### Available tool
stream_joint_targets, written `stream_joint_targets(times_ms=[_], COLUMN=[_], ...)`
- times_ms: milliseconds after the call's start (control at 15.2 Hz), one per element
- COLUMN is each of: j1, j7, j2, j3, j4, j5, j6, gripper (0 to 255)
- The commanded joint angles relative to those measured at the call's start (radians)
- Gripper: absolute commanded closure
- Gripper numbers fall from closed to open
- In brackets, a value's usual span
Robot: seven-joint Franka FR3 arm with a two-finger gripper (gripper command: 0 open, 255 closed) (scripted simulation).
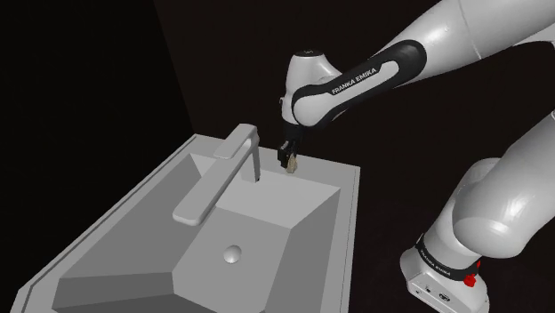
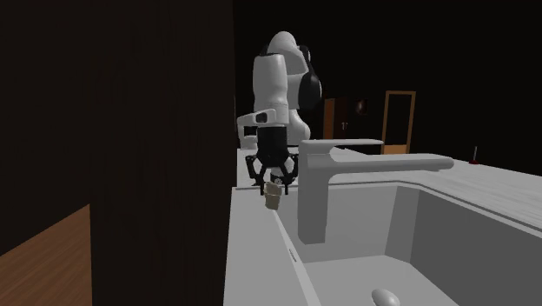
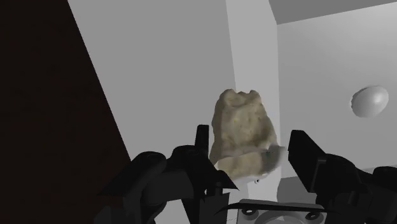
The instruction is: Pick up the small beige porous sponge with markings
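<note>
Background: a near-black room surrounds a grey sink set against a dark wall. In the shoulder view, the white arm reaches in from the upper right. Its gripper points down at the sink's back rim. The sponge sits at the fingertips, over that rim. The faucet stands just beside the gripper, on the view's left, and its long spout runs out over the basin. The drain lies well apart, in the basin floor. In the second exterior view, a tall dark wood panel covers the view's left and rises directly beside the sink. The gripper hangs between this panel and the faucet, with the beige sponge below its fingertips. Whether the sponge rests on the rim or is clear of it cannot be told. A lit doorway shows far behind. In the wrist view, the gripper is clamped on the sponge. The fingers flank its lower part, and a small greenish mark shows near one finger. Behind the sponge run the sink's pale rim and the basin's edge, with the drain off to one side.
</note>
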Motion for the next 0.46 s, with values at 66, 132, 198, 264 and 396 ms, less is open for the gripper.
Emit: stream_joint_targets(times_ms=[66,132,198,264,396], j1=[0.0,-0.001,-0.001,-0.001,-0.001], j7=[0.002,0.002,0.003,0.004,0.004], j2=[-0.025,-0.032,-0.039,-0.046,-0.047], j3=[-0.001,-0.002,-0.002,-0.003,-0.003], j4=[0.02,0.027,0.034,0.042,0.043], j5=[-0.001,-0.001,-0.001,-0.002,-0.002], j6=[-0.045,-0.06,-0.074,-0.088,-0.091], gripper=[255,255,255,255,255])
